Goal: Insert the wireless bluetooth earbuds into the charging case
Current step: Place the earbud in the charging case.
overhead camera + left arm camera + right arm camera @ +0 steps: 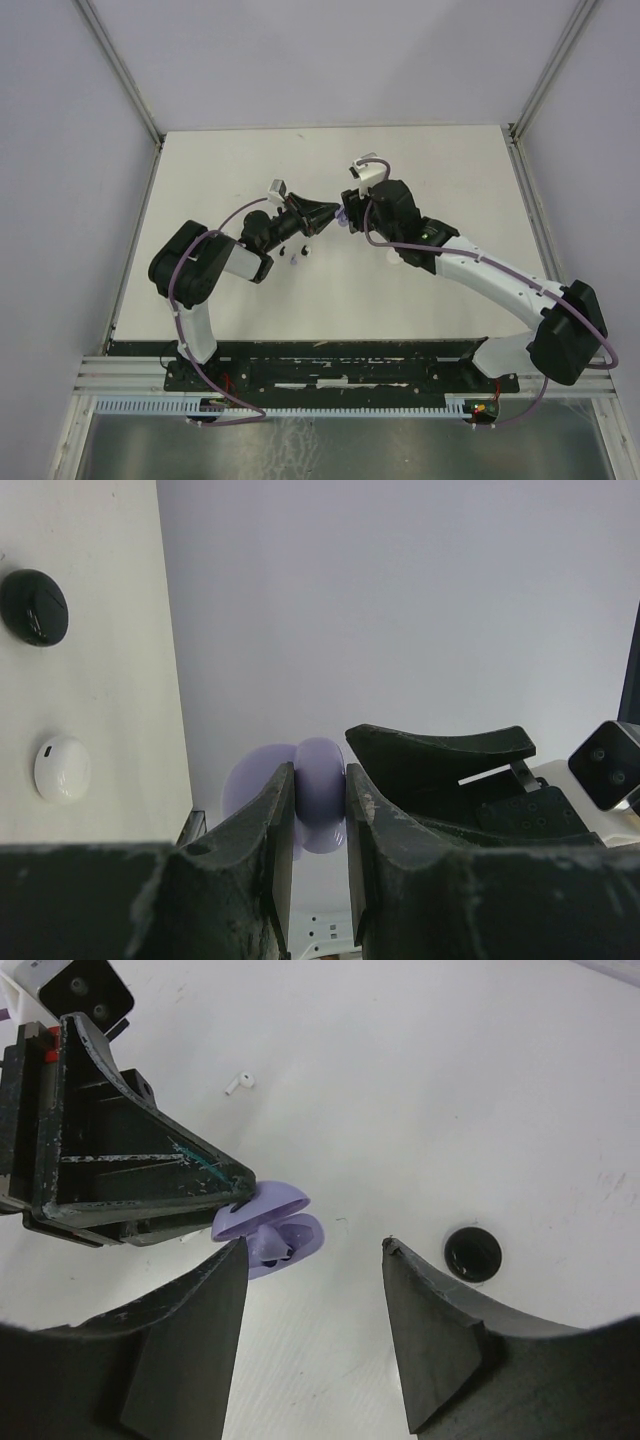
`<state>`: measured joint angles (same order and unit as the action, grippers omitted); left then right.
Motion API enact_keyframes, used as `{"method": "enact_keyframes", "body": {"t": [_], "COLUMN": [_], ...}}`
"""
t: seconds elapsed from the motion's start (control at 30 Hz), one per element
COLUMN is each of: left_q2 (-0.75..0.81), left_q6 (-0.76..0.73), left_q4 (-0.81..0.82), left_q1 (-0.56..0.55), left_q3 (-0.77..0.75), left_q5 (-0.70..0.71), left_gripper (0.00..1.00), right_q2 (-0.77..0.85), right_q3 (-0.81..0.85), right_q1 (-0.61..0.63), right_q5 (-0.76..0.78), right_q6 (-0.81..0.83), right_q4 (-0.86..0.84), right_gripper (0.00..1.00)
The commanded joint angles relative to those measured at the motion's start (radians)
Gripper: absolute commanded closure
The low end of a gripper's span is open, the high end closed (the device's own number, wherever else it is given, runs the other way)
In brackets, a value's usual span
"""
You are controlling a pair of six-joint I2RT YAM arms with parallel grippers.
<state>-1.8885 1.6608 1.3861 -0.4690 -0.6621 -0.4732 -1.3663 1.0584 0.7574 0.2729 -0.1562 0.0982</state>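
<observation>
My left gripper is shut on the lilac charging case, holding it above the table. In the right wrist view the case hangs open like a clam past the left fingers, and a lilac earbud sits in its lower half. My right gripper is open just in front of the case, its jaws apart with nothing between them. From above, both grippers meet at mid-table, the left one and the right one. A white earbud lies loose on the table.
A black round case and a white one lie on the table. The black case also shows beside my right finger. A few tiny loose pieces lie under the left arm. Walls enclose the table.
</observation>
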Motion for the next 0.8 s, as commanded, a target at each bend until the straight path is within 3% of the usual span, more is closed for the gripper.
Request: {"method": "enact_keyframes", "body": {"t": [0.0, 0.2, 0.77], "left_q2": [0.006, 0.009, 0.026], "left_q6": [-0.013, -0.015, -0.032], "left_q4": [0.055, 0.049, 0.024], "left_q1": [-0.002, -0.002, -0.004], "left_q3": [-0.037, -0.039, -0.033], "left_q5": [0.008, 0.013, 0.008], "left_gripper": [0.97, 0.97, 0.97], "right_q2": [0.034, 0.013, -0.026], "right_q3": [0.088, 0.139, 0.143], "right_q1": [-0.001, -0.001, -0.001], "right_q5": [0.077, 0.105, 0.001], "right_q6": [-0.019, -0.031, -0.028], "right_q4": [0.099, 0.200, 0.160], "right_gripper": [0.35, 0.33, 0.32]}}
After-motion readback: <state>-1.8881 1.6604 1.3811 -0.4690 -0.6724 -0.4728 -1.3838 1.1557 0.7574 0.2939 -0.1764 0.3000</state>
